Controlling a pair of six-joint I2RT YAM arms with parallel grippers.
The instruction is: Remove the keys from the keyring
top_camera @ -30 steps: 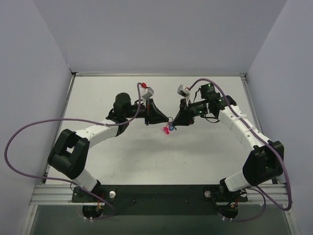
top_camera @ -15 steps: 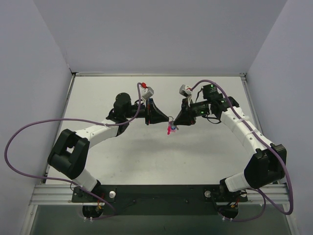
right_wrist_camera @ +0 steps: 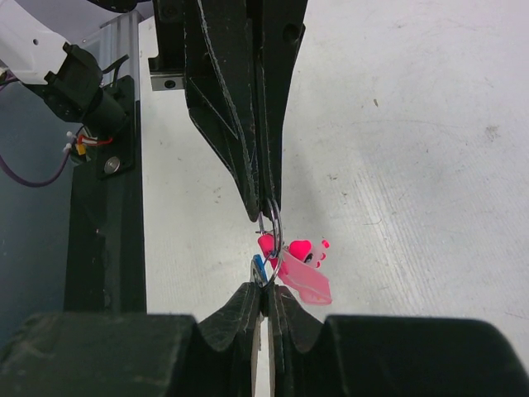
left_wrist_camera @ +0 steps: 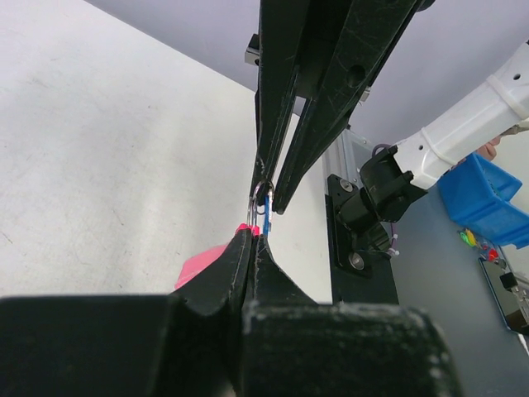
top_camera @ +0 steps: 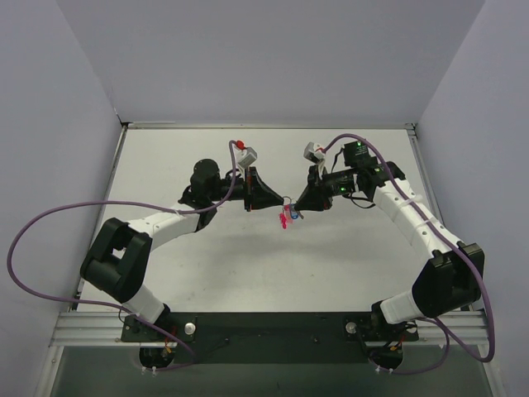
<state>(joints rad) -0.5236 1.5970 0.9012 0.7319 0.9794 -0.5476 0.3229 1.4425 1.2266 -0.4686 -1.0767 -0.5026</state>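
The keyring [right_wrist_camera: 274,234], a thin silvery loop, hangs stretched between my two grippers above the table. My left gripper [top_camera: 280,202] is shut on its top end; its fingertips [right_wrist_camera: 269,205] come down from above in the right wrist view. My right gripper [right_wrist_camera: 266,287] is shut on the ring's lower end, with the blue key [right_wrist_camera: 259,269] right against its tips. The pink keys [right_wrist_camera: 302,266] dangle from the ring. In the left wrist view the ring [left_wrist_camera: 263,193] sits at the right gripper's tips, and the blue key [left_wrist_camera: 266,220] reaches my left gripper [left_wrist_camera: 252,237]. The bunch [top_camera: 287,217] also shows from above.
Both arms meet over the middle of the white table [top_camera: 248,265], tip to tip. Purple cables [top_camera: 50,223] loop off each arm. The metal rail [top_camera: 264,327] with the arm bases runs along the near edge. Grey walls [top_camera: 66,124] close in the sides and back.
The right wrist has shifted slightly up and right, and the left gripper has turned a little. The key bunch stays between the tips; the blue key now shows beside the pink ones.
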